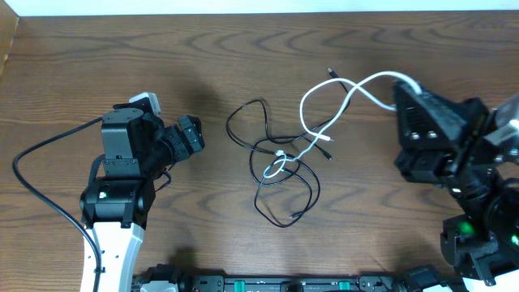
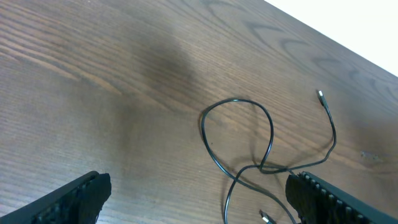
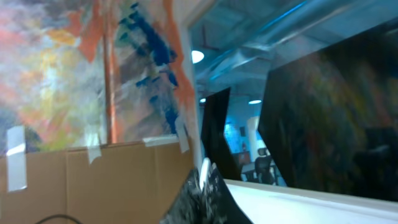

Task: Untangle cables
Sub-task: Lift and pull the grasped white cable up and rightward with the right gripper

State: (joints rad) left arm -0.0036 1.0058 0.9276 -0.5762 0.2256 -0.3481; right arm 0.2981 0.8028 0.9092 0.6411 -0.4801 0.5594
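Note:
The white cable [image 1: 357,85] arcs from my right gripper [image 1: 403,89] across to a loop and runs down into a knot with the black cables [image 1: 259,146] at the table's middle. My right gripper is shut on the white cable and is tilted upward, facing the room. My left gripper [image 1: 195,134] is open and empty, just left of the tangle. In the left wrist view its jaws [image 2: 199,199] are wide apart, with a black cable loop [image 2: 236,101] and a small plug end [image 2: 321,94] ahead of them.
A thick black robot cable [image 1: 40,154] curves along the left arm. The table's far edge [image 1: 259,10] runs along the top. A rail of equipment [image 1: 284,284] sits at the front edge. The right arm's body [image 1: 470,162] fills the right side.

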